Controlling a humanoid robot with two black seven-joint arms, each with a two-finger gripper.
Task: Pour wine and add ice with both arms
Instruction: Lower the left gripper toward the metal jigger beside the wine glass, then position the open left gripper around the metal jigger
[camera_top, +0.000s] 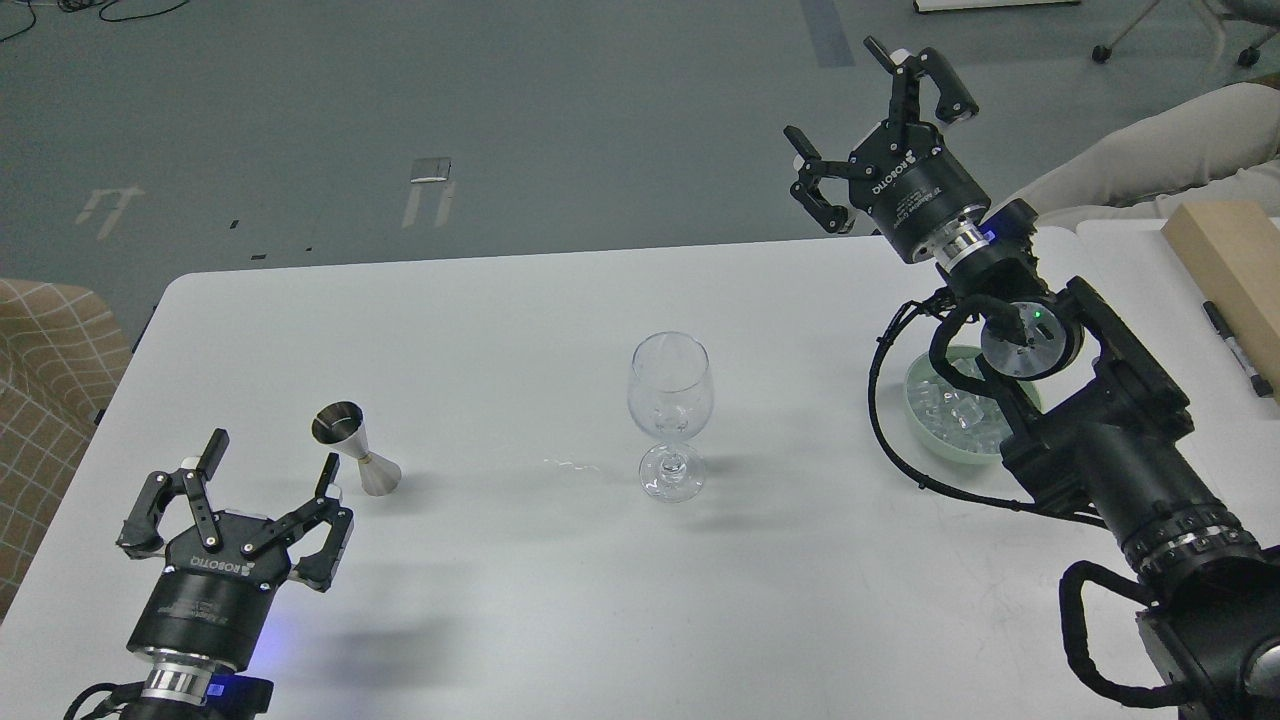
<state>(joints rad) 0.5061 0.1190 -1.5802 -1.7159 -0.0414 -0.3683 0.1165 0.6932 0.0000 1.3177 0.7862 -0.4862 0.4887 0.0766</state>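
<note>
Wine glass (670, 415), jigger (355, 447), ice (958, 408)

Bright even light, soft shadows, sharp

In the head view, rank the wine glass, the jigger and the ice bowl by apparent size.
1. Wine glass, clearly tallest.
2. Ice bowl, pale green, partly hidden by the right arm, so its rank against the glass is unsure.
3. Jigger, smallest.
</note>
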